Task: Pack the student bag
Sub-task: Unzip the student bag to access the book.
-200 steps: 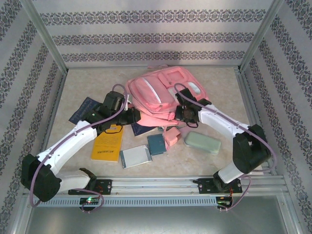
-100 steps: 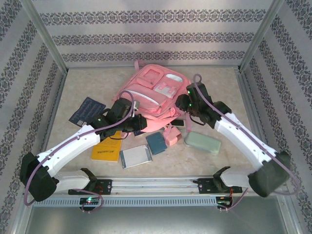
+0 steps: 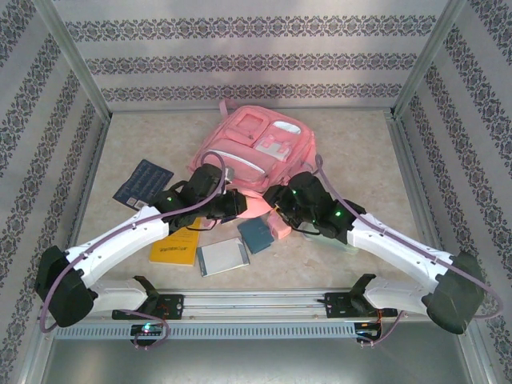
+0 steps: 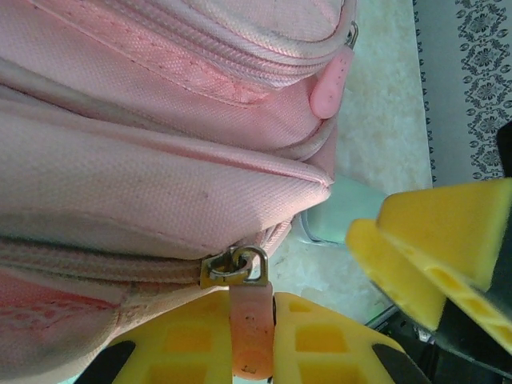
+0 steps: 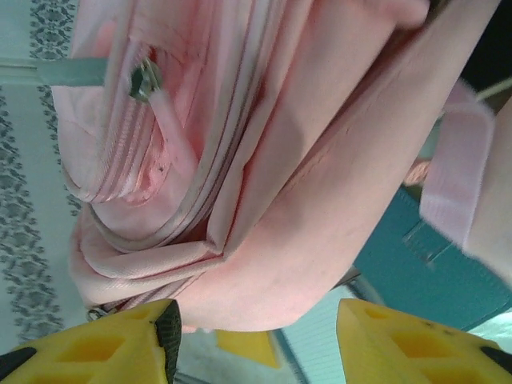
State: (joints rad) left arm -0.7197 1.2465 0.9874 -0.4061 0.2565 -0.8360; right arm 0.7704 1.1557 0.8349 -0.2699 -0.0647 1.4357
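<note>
Pink fabric marks the bag [image 3: 258, 144], lying front pockets up at the middle-back of the table [image 3: 360, 152]. At its near edge the left gripper [image 3: 234, 205] has its yellow fingers [image 4: 184, 344] clamped on a pink zip pull [image 4: 250, 340]. Just beside it, the right gripper [image 3: 276, 197] has its fingers [image 5: 104, 344] spread wide, with the bag's lower corner between them. Near the bag lie a blue notebook [image 3: 142, 182], a yellow book [image 3: 176, 246], a grey case [image 3: 222, 256] and a teal pouch [image 3: 256, 234].

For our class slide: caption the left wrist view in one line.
Left gripper, jaws shut on the zip pull of the pink backpack.
</note>
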